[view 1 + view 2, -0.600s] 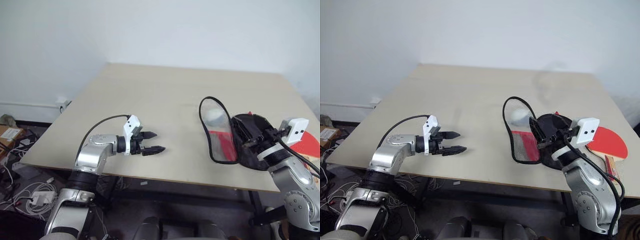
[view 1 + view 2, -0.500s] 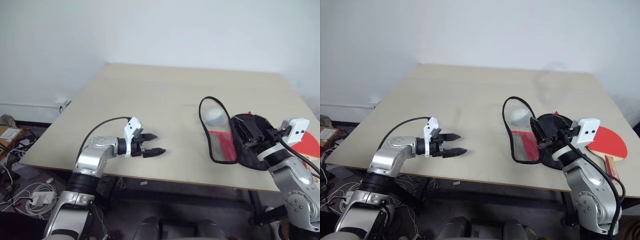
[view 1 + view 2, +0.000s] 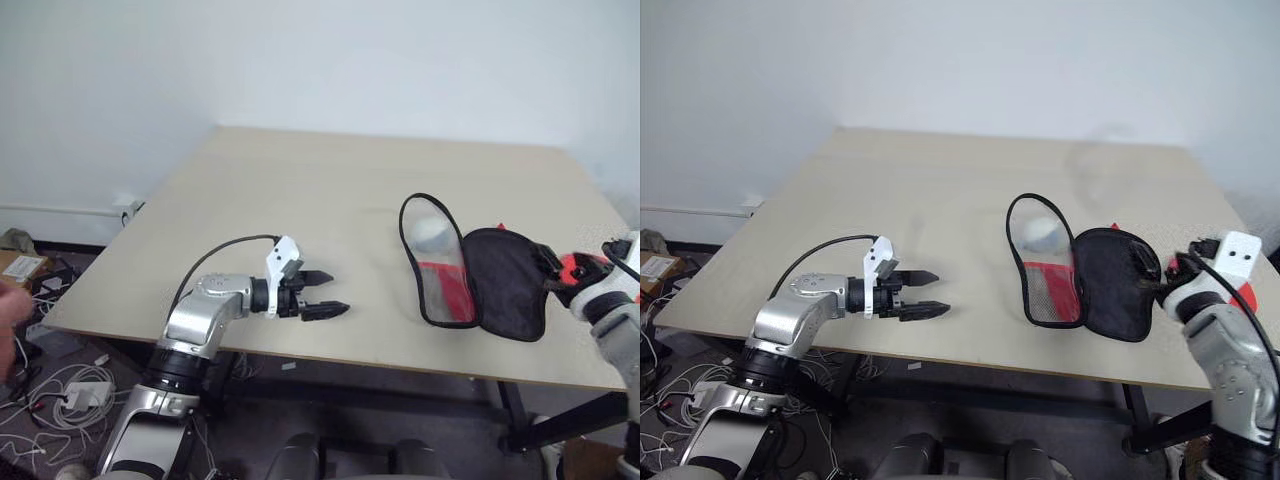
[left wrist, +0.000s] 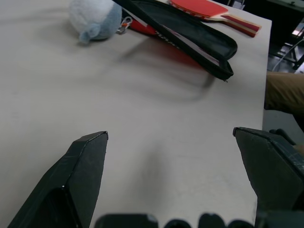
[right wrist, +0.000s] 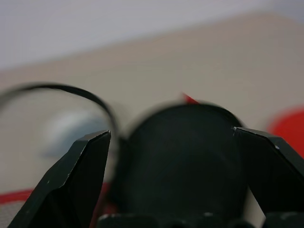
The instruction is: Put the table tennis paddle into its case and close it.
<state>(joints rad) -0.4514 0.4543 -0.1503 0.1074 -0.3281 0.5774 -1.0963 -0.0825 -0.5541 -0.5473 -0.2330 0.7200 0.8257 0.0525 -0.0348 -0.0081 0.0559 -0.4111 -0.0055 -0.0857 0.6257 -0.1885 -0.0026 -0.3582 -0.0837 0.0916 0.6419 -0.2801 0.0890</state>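
R tool (image 3: 1185, 262) has just pulled back toward the table (image 3: 300, 190) edge on the robot's right, fingers now spread wide w/ nothing between them; a moment ago it hovered well above the black flap. L tool (image 3: 328, 294) is also wide open and empty, has crept a bit toward the case but is still well apart from it. So the case lies unzipped, on the table, mesh half w/ zip rim tilted up beside the black half, a white fluffy ball (image 3: 432, 234) at its far end. Paddle (image 4: 213, 11) still outside: lies just beyond the case on the robot's right, long axis roughly toward the near table edge, handle pointing toward the robot. Looks like pickup of the paddle comes next; insertion not started.
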